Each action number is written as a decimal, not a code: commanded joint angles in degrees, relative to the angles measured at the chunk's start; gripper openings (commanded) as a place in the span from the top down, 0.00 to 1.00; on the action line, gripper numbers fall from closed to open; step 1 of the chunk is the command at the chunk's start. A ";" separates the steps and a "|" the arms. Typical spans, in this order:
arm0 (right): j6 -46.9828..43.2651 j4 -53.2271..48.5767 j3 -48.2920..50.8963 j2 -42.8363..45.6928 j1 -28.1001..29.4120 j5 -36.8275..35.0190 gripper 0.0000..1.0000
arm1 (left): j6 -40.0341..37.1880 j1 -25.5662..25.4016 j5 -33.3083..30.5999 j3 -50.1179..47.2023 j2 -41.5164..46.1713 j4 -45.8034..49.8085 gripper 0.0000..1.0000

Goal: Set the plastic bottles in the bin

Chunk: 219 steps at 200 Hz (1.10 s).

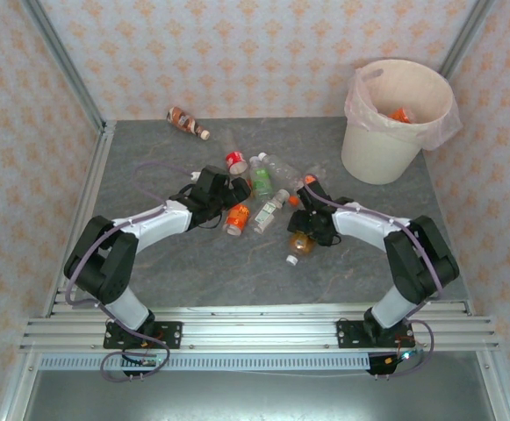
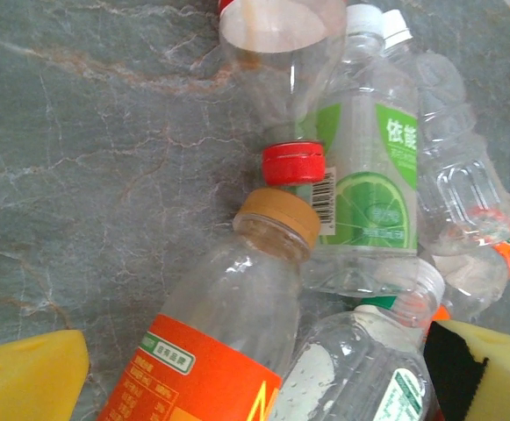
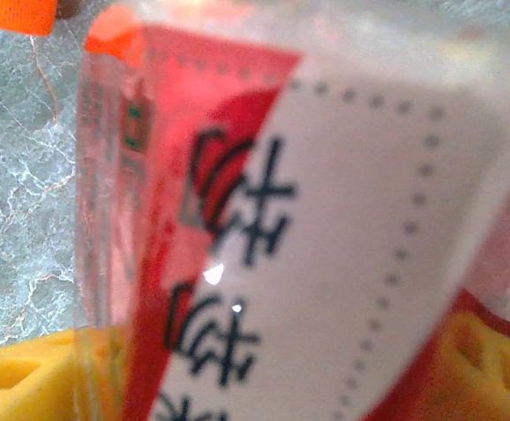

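Bin (image 1: 397,132) stands at the far right corner of the surface (image 1: 149,167), pink liner folded over its rim, and something orange (image 1: 400,114) lies inside. The bottles (image 1: 262,189) lie loose in a heap to the near left of the bin, close to it. A brown bottle (image 1: 187,122) lies alone far left of the bin, against the back wall. Left pincer (image 1: 233,198) is over the heap's side farthest from the bin. From its wrist, left pincer (image 2: 259,377) stands wide open, yellow fingers (image 2: 26,377) at the picture's two lower corners. The orange-label bottle (image 2: 211,351) lies between them, tan cap pointing away; no pad is seen touching it. Beyond that cap are a red cap (image 2: 294,162) and a green-label bottle (image 2: 369,193), with a clear bottle (image 2: 461,193) beside it. Right pincer (image 1: 303,230) is at the heap's near edge, on the side closer to the bin, over a red-label bottle (image 1: 298,246) whose white cap points toward the arm bases. In its wrist view, right pincer (image 3: 259,377) has the red-label bottle (image 3: 307,228) between its yellow fingers (image 3: 17,377), very close and blurred. The jaws are part open around the bottle's sides; cannot tell whether the pads press on it.
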State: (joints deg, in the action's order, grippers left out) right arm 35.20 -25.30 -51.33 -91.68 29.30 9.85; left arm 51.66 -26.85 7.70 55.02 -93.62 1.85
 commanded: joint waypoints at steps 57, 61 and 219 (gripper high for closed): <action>-2.13 0.59 1.37 5.83 -0.12 -3.28 0.31 | 1.49 0.04 0.21 0.69 -1.12 -0.79 0.00; -2.23 0.66 1.28 6.14 -0.05 -3.61 0.31 | 1.48 0.06 0.21 0.70 -1.16 -0.87 0.00; -12.05 16.41 -18.55 16.65 -10.03 -5.80 0.38 | 1.67 0.04 -0.68 3.58 -0.72 2.18 0.00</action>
State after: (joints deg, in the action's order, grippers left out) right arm 25.82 -14.02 -62.41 -74.72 22.13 1.74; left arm 52.66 -26.85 8.34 56.93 -94.56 2.37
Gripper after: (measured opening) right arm 0.684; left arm 0.999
